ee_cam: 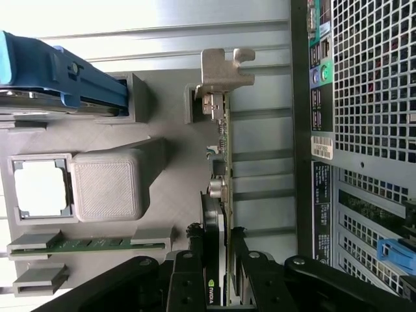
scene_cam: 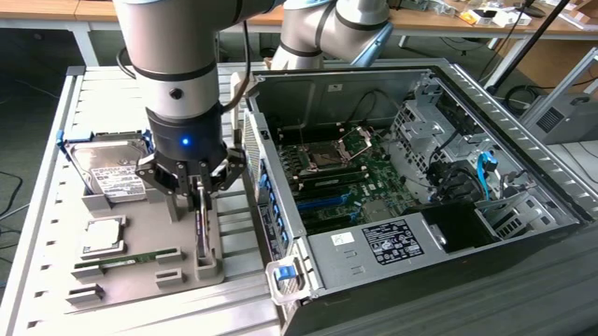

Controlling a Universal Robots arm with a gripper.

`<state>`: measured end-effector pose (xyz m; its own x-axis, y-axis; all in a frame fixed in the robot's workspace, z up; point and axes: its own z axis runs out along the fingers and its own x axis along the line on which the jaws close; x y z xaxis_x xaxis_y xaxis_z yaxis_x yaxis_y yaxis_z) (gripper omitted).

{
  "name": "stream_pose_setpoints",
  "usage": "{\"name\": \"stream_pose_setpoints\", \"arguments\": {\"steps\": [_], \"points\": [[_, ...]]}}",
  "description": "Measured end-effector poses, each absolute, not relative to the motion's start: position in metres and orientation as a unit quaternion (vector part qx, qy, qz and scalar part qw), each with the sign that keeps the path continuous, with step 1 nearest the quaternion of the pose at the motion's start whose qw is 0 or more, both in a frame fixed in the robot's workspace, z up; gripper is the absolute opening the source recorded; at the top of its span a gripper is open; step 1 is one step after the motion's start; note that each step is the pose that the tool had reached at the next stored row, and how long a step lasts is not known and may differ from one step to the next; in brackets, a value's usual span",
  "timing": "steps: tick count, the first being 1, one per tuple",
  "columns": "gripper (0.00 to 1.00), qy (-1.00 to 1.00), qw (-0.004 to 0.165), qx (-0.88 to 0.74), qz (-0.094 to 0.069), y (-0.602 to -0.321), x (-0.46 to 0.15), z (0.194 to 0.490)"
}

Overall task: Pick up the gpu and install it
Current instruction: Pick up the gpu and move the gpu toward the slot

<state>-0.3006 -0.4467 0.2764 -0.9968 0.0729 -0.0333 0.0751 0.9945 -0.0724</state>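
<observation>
2 jaws clamp the gpu (scene_cam: 202, 234), standing on edge in the grey holder (scene_cam: 131, 283) on the exterior view's left of the computer case (scene_cam: 393, 175). I'd pull straight up, card kept square, so its bracket (ee_cam: 218, 75) slips free cleanly.

Worktop (scene_cam: 39, 217): carries a parts holder (scene_cam: 140, 281) toward the exterior view's left. An open computer case (scene_cam: 299, 238) stands just beside it on the right.
Parts holder: hard drive (scene_cam: 112, 171) at the far end; processor (scene_cam: 101, 236) nearer; memory stick (scene_cam: 126, 259) nearer again. The gpu (scene_cam: 203, 234) stands on edge along the side next to the case.
Case: motherboard (scene_cam: 346, 175) lies on its floor.
Claw (scene_cam: 193, 199): directly above the gpu, one finger against each face.
</observation>
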Motion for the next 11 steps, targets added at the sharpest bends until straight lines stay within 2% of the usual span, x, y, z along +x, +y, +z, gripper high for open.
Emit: {"name": "stream_pose_setpoints", "arguments": {"steps": [11], "points": [[0.27,0.999,0.015,0.037,-0.037,-0.4467,-0.3006,0.2827]]}}
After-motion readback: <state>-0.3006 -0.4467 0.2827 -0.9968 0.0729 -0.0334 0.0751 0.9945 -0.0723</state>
